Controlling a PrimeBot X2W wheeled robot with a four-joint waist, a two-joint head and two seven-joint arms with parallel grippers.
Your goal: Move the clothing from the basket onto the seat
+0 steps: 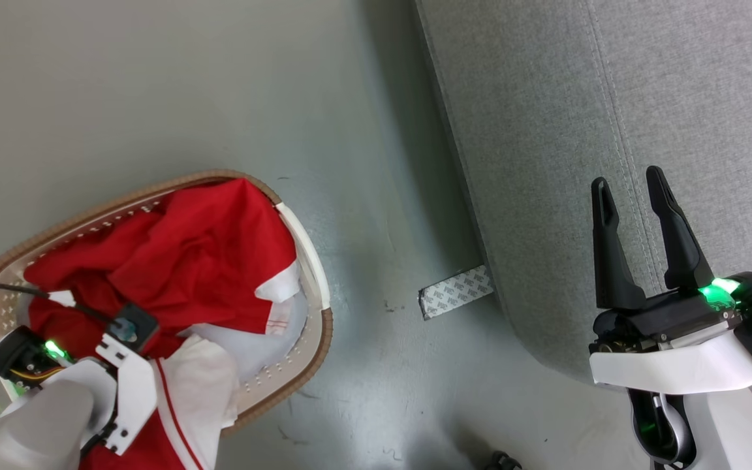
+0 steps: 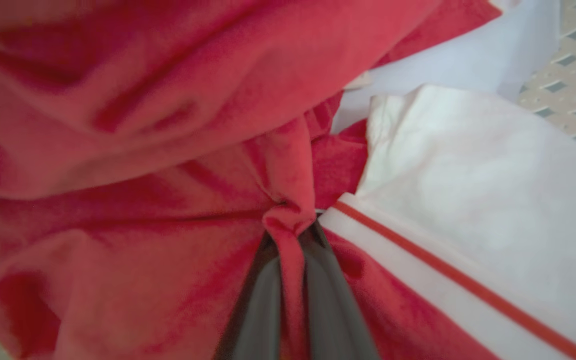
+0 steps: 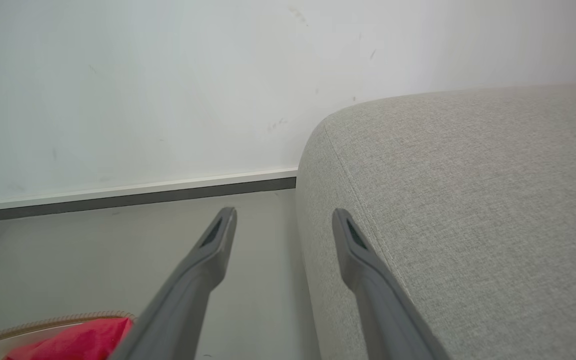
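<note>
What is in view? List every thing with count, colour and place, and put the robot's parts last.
clothing: one heap, number of garments unclear; bright red with white panels; in the basket, one end hanging over its near rim
basket: one; white with a tan-brown rim; on the floor, left of the seat
pale pad: one; bluish-white; in the basket under the clothing
seat: one; light grey; upper right
patterned strip: one; white and grey; on the floor at the seat's edge
floor: grey
wall: white, with a skirting strip
left gripper: dark; shut on a red fold of the clothing
right gripper: dark; open, over the seat's corner
</note>
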